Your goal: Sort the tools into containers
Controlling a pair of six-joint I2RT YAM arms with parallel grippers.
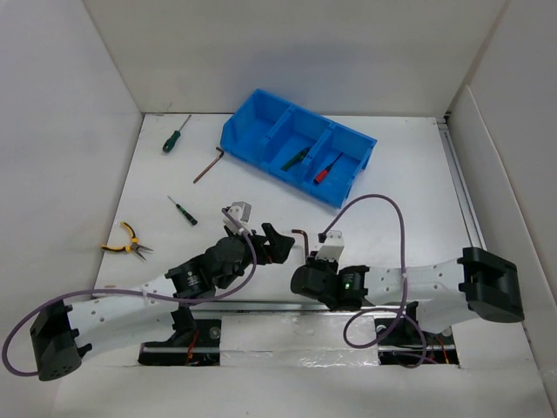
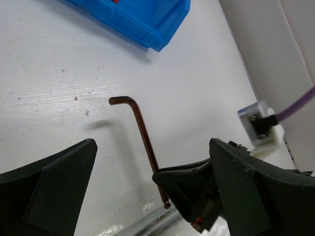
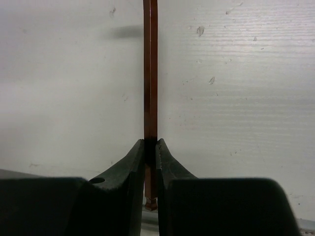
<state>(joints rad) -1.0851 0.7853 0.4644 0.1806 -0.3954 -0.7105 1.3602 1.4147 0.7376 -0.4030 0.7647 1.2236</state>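
Note:
The blue bin (image 1: 261,122) stands at the back and holds a green-handled screwdriver (image 1: 294,158) in its middle compartment and a red-handled one (image 1: 324,171) in its right one. My right gripper (image 1: 308,261) is shut on a dark L-shaped hex key (image 1: 302,237) and holds it by the long arm just above the table; in the right wrist view the fingertips (image 3: 138,157) pinch the key (image 3: 150,73). My left gripper (image 1: 270,246) is open and empty beside it. In the left wrist view the same key (image 2: 142,140) shows ahead of the left gripper (image 2: 152,196).
On the table's left lie a green-handled screwdriver (image 1: 176,135), a second hex key (image 1: 209,165), a small green screwdriver (image 1: 183,211) and yellow-handled pliers (image 1: 126,242). White walls enclose the table. The bin's corner (image 2: 147,24) shows in the left wrist view.

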